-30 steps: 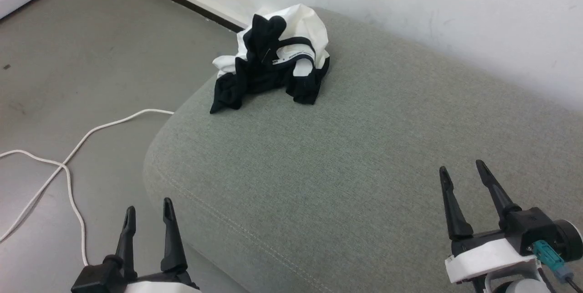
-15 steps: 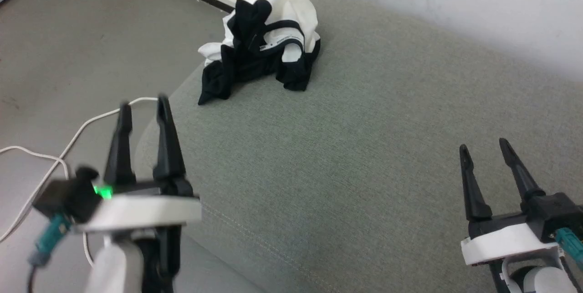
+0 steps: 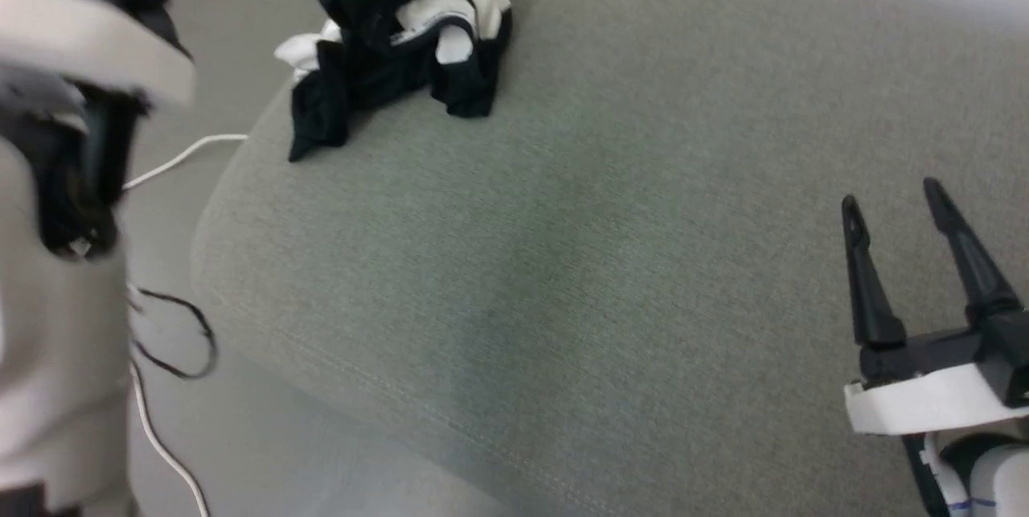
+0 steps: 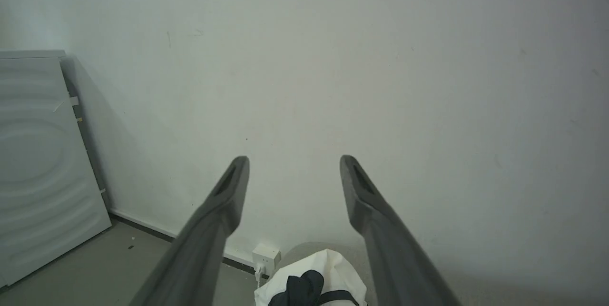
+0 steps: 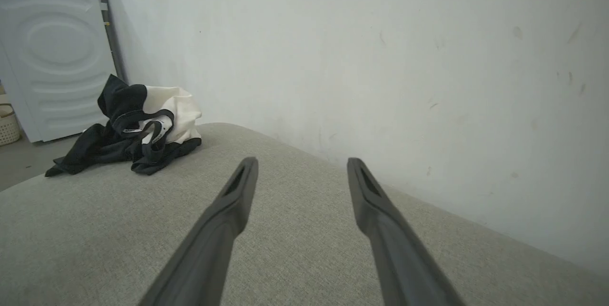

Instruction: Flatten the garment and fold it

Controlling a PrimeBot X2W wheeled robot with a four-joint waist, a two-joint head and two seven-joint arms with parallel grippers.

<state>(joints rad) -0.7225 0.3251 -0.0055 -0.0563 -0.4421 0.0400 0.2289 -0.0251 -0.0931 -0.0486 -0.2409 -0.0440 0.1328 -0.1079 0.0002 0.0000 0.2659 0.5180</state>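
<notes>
The garment (image 3: 394,26) lies crumpled in a heap at the far left corner of a grey-green cushion (image 3: 603,219); white body, black sleeves and black neck trim show. In the right wrist view the garment (image 5: 142,125) sits far off to the left. My left gripper (image 4: 293,161) is open and raised high in the air, with the garment (image 4: 314,282) below and between its fingers, well apart. My blurred left arm (image 3: 72,59) rises at the head view's left edge. My right gripper (image 3: 891,197) hovers open over the cushion's near right, holding nothing.
A white cable (image 3: 173,163) lies on the grey floor left of the cushion, and a thin black cable hangs from my left arm. A white wall runs behind it, with a socket (image 4: 265,254) near the floor. A white appliance (image 5: 52,49) stands at the far left.
My left arm has swung up from the lower left to high at the left edge. The head camera has shifted, so the garment sits higher and further left. The right gripper rose slightly.
</notes>
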